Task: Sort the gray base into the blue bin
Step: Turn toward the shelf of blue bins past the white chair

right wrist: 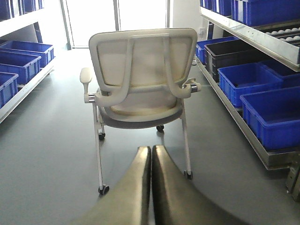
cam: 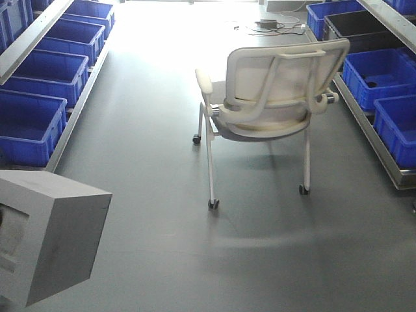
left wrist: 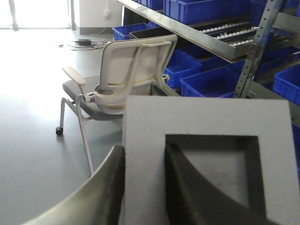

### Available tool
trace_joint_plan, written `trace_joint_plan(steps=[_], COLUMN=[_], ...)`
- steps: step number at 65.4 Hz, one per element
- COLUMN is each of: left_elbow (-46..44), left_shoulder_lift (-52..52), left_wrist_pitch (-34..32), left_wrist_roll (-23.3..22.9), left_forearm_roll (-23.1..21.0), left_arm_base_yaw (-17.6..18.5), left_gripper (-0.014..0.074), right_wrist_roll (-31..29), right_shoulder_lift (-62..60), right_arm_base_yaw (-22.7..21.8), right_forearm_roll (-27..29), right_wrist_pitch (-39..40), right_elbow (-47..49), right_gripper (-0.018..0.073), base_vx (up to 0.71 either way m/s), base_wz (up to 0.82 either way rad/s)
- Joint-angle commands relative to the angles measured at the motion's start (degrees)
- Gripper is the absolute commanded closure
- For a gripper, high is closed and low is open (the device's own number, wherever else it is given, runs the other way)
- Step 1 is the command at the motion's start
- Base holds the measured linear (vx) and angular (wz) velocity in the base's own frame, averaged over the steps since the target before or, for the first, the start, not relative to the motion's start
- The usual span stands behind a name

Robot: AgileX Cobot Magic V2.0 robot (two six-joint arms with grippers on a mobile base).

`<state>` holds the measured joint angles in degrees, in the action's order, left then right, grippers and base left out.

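Holds gray base [left wrist: 206, 117] by its recess wall in left gripper [left wrist: 144, 157], lower centre; finds blue bin [left wrist: 208, 86] beyond, mid-right; presses right gripper [right wrist: 151, 157] fingers together, empty.

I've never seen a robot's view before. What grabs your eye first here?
A white chair on castors stands in the middle of the gray aisle, its back to the cameras. Close up, the left tool grips a gray base by one wall of its recess. Rows of blue bins line both sides.
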<state>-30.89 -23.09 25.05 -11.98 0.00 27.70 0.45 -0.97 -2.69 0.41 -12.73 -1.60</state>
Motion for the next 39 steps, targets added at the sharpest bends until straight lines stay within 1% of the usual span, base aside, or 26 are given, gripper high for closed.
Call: trace_joint_plan(steps=[1,21,39], left_elbow=[-1.65,-1.65,-1.65], left_shoulder_lift=[-0.23,-0.23,-0.23], left_wrist_pitch=[-6.2,-6.2,-6.2], left_wrist_roll=[-0.48,-0.48,-0.48], left_forearm_roll=[-0.52,-0.52,-0.52], left_arm_base_yaw=[0.02,0.02,0.02], left_gripper=[0.0594,0.0594,0.0594], right_wrist_roll=[-0.45,-0.45,-0.45], right_shoulder_lift=[0.05,0.05,0.05], right_arm_base_yaw=[0.0,0.0,0.0], right_forearm_roll=[-0.41,-0.41,-0.41], right_wrist_pitch=[4.27,4.27,4.27], right_elbow=[-0.05,-0.05,-0.05], right_gripper=[0.0564,0.0564,0.0564], base_vx=[0.31,0.29,0.21], base_wz=[0.11,0.15,0.13])
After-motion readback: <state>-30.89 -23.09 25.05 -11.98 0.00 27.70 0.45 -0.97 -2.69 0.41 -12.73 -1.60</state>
